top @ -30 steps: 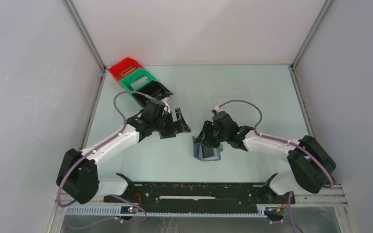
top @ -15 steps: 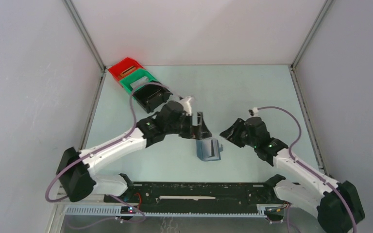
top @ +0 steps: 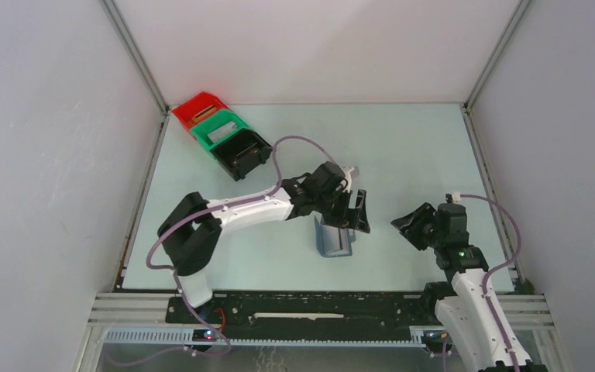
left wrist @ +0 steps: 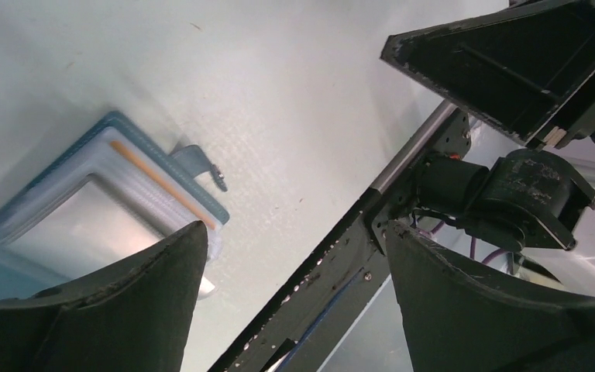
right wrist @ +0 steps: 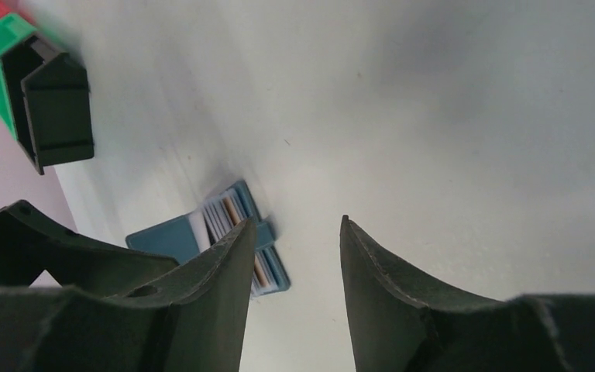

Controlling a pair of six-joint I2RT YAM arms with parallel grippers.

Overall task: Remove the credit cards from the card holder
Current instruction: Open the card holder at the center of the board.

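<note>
The card holder (top: 333, 240) lies open on the pale table, blue-teal with grey inner panels. In the left wrist view the card holder (left wrist: 116, 201) shows a tan strip and a silvery grey rectangle (left wrist: 85, 232), seemingly one of the credit cards, tucked inside. The right wrist view shows the card holder (right wrist: 194, 232) with thin pale and tan edges in its pockets. My left gripper (top: 352, 218) hovers at the holder's far right edge, open and empty (left wrist: 296, 229). Off to the right, my right gripper (top: 409, 225) stands open and holds nothing (right wrist: 298, 225).
Red (top: 197, 105), green (top: 221, 128) and black (top: 242, 151) bins stand in a row at the back left. A black rail (top: 318, 306) runs along the near edge. Grey walls close in both sides.
My right arm has drawn back to the right, away from the card holder. My left arm has swung right from beside the bins to the holder.
</note>
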